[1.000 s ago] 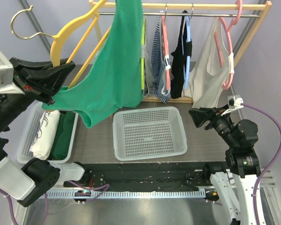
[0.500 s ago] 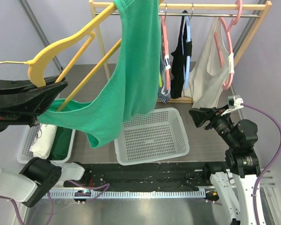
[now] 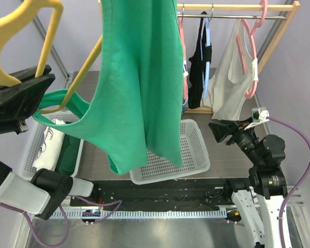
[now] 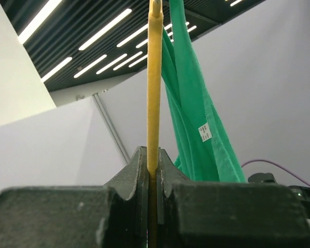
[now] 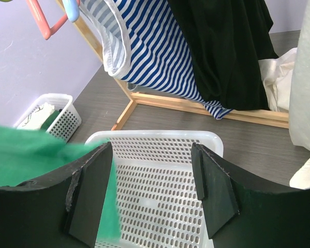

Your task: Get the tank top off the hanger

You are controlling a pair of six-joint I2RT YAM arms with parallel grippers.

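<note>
A large green tank top [image 3: 139, 77] drapes from the yellow hanger [image 3: 20, 31], with one strap looped round the hanger's lower arm. Its hem hangs in front of the white centre basket [image 3: 196, 150]. My left gripper [image 3: 49, 78] is shut on the hanger, high at the left. In the left wrist view the hanger [image 4: 154, 77] rises edge-on out of my closed left gripper [image 4: 153, 160], and the tank top [image 4: 196, 119] hangs just to its right. My right gripper [image 3: 218, 129] stands open and empty at the right, aimed at the basket [image 5: 160, 137]. A green edge of the tank top [image 5: 31, 150] shows beside the right gripper [image 5: 152, 155].
A wooden rack [image 3: 237, 7] at the back carries a striped garment [image 5: 155, 46], a black one [image 3: 199, 57] and a white one [image 3: 230, 77] on pink and blue hangers. A smaller white basket [image 3: 33, 150] at the left holds folded white and green clothes.
My left arm has swung the hanger up and toward the camera. The tank top has swung forward and now hangs over the centre basket. The right arm has stayed still.
</note>
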